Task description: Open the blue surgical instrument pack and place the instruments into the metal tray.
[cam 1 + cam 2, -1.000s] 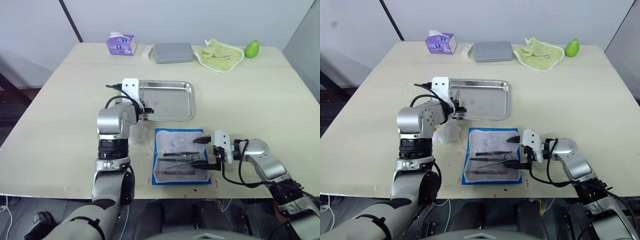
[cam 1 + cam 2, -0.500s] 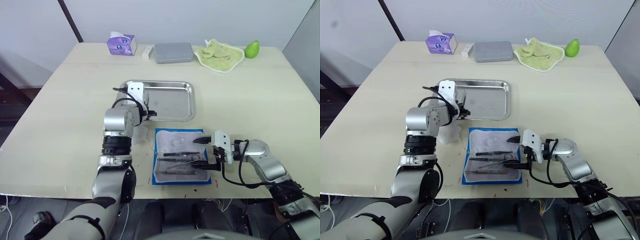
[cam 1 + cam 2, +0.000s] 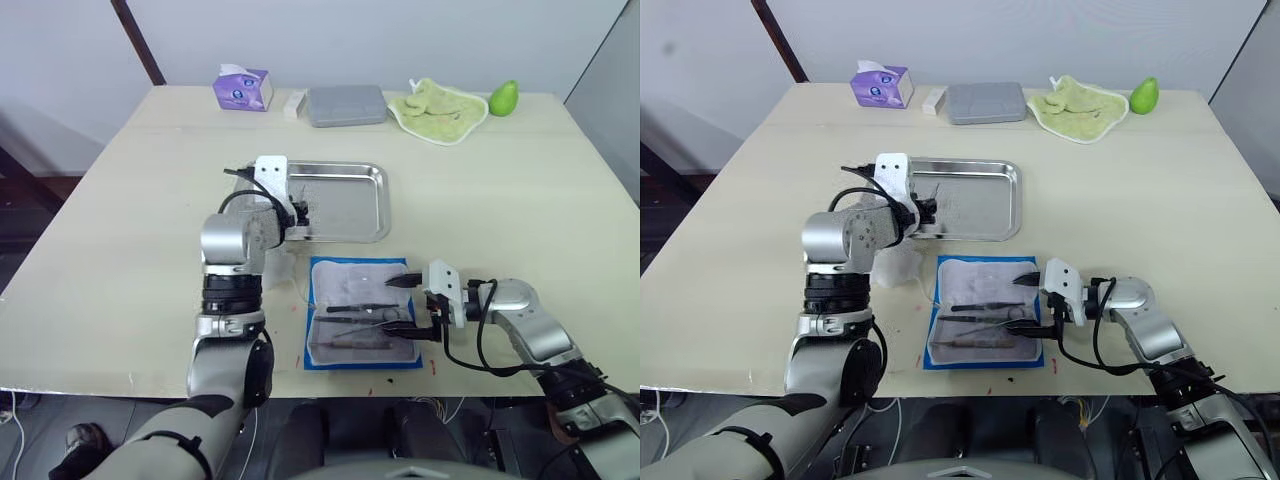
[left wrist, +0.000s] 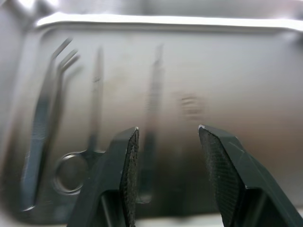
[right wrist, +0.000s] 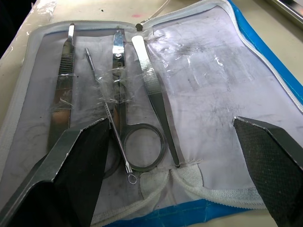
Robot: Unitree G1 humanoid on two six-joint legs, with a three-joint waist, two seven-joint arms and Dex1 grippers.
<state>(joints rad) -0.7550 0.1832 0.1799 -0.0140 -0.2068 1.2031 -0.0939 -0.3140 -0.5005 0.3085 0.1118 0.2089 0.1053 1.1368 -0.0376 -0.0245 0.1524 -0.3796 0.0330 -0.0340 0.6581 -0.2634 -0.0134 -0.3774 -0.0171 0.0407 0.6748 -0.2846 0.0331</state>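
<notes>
On the left of my working area, left gripper point(image 3: 303, 212) — fingers parted a narrow way, holding nothing, hanging over the near left corner of the metal tray point(image 3: 350, 176). Left wrist view shows what I take to be curved forceps, ring-handled scissors and one or two straight tools on the tray floor point(image 4: 236, 75), though they are too blurred to separate from their reflections

Centre, near the table's front edge: blue surgical instrument pack point(image 3: 985, 312), lying flat and opened out, grey-white lining up, just in front of the tray but apart from it. I judge it soft and limp; it would fold or drag if pulled by one edge

Inside the pack, instruments point(image 5: 118, 94) side by side under a clear, crinkled retaining strip: a flat scalpel handle, a thin probe with a looped end, scissors with a ring handle point(image 5: 144, 144), and pointed tweezers. I judge them light, rigid, smooth and slippery, lying almost flush with the lining. Best hold, in my view: pinch across a shank near its middle or take the raised ring, then draw it lengthwise out from under the strip — a straight lift might bring the pouch along

On the right, right gripper point(image 3: 408, 305) — spread wide, empty, straddling the pack's right-hand edge low over the lining
</notes>
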